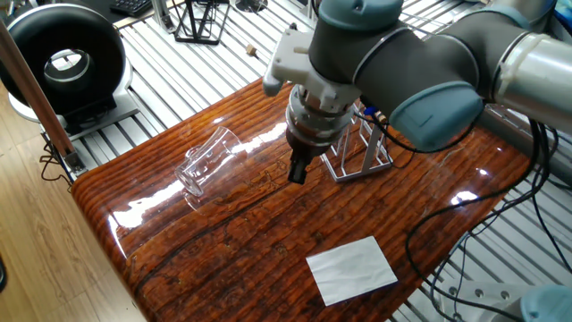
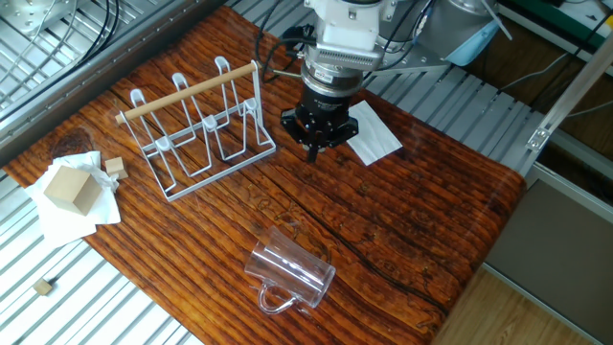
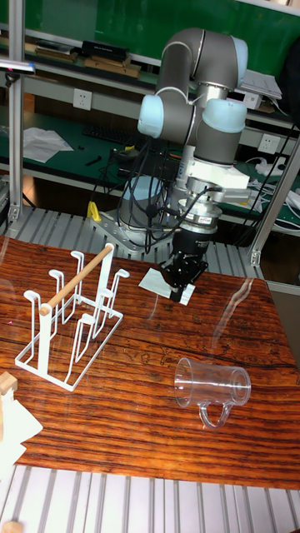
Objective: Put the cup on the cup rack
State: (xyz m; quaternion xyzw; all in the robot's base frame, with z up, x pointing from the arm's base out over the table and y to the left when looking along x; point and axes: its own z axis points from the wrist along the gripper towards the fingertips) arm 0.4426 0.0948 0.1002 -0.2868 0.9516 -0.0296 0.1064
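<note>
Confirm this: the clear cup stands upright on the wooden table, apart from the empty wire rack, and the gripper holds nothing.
One thing is wrong: the cup lies on its side, not upright, as the other fixed view shows. It is apart from the empty rack, and the gripper holds nothing.

I see the cup [image 2: 287,275] lying on its side on the table [image 2: 421,230], well apart from the cup rack [image 2: 196,125]; gripper [image 2: 314,144] hangs between them, beside the paper sheet [image 2: 374,139].

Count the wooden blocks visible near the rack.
3, all in the other fixed view: a large block on white paper, a small one beside it, and a tiny one off the table; others may be hidden.
</note>
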